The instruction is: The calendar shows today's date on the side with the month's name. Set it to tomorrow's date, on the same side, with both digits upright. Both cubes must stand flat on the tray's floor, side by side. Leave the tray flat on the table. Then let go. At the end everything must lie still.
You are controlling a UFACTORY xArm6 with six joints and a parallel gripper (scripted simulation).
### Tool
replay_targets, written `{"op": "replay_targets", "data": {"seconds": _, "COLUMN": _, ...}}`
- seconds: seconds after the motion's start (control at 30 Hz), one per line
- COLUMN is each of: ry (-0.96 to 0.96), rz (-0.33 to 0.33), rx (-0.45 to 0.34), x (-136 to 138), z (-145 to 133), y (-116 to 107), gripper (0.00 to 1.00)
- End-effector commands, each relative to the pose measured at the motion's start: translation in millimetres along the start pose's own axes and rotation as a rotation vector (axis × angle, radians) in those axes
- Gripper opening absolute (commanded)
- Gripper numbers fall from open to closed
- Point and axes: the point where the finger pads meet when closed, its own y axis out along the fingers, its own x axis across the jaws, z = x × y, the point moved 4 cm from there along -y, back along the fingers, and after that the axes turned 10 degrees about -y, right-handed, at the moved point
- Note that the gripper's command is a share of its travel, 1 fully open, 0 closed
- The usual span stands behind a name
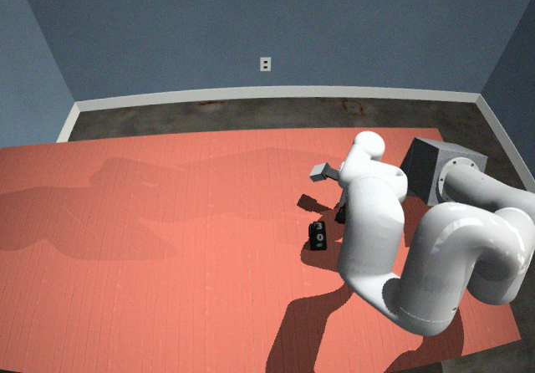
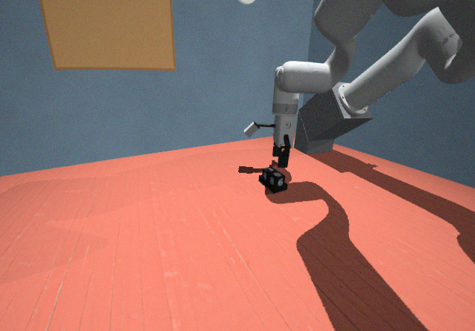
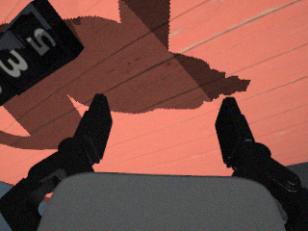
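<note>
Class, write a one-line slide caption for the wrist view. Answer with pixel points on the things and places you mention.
Open gripper [image 3: 164, 109] over a red tabletop [image 3: 269, 115], numbered black cubes [image 3: 40, 40] at upper left.

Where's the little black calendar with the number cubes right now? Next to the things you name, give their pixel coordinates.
The calendar [image 1: 317, 236] [image 2: 273, 179] [image 3: 36, 53] sits on the red table [image 1: 194, 273] [image 2: 172, 251] [image 3: 154, 159]; in the wrist view it's at upper left, beyond the open gripper [image 3: 164, 109].

Reddish plank-wood table [image 1: 194, 273] [image 2: 153, 243] [image 3: 269, 43].

Hand [image 1: 341, 214] [image 2: 280, 159] [image 3: 164, 109]: fingers spread wide, open table [image 1: 194, 273] [image 2: 172, 243] [image 3: 192, 77] between the tips, calendar [image 1: 318, 236] [image 2: 273, 179] [image 3: 38, 48] outside the gap, beyond one finger. Obstacle, one: the calendar, near the hand, its two cubes close together. Side away from the arm [image 1: 371, 231] [image 2: 306, 76]: unobstructed approach over the table.
</note>
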Motion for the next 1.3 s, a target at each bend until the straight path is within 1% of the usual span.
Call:
{"op": "replay_targets", "data": {"seconds": 0.0, "ry": 0.000, "rz": 0.000, "rx": 0.002, "x": 0, "z": 1, "y": -1, "gripper": 1.00}}
{"op": "replay_targets", "data": {"seconds": 0.37, "ry": 0.000, "rz": 0.000, "rx": 0.002, "x": 0, "z": 1, "y": -5, "gripper": 1.00}}
{"op": "replay_targets", "data": {"seconds": 0.47, "ry": 0.000, "rz": 0.000, "rx": 0.002, "x": 0, "z": 1, "y": -14, "gripper": 1.00}}
{"op": "replay_targets", "data": {"seconds": 0.73, "ry": 0.000, "rz": 0.000, "rx": 0.002, "x": 0, "z": 1, "y": -49, "gripper": 1.00}}
{"op": "replay_targets", "data": {"seconds": 0.87, "ry": 0.000, "rz": 0.000, "rx": 0.002, "x": 0, "z": 1, "y": -59, "gripper": 1.00}}
{"op": "replay_targets", "data": {"seconds": 1.27, "ry": 0.000, "rz": 0.000, "rx": 0.002, "x": 0, "z": 1, "y": -61, "gripper": 1.00}}
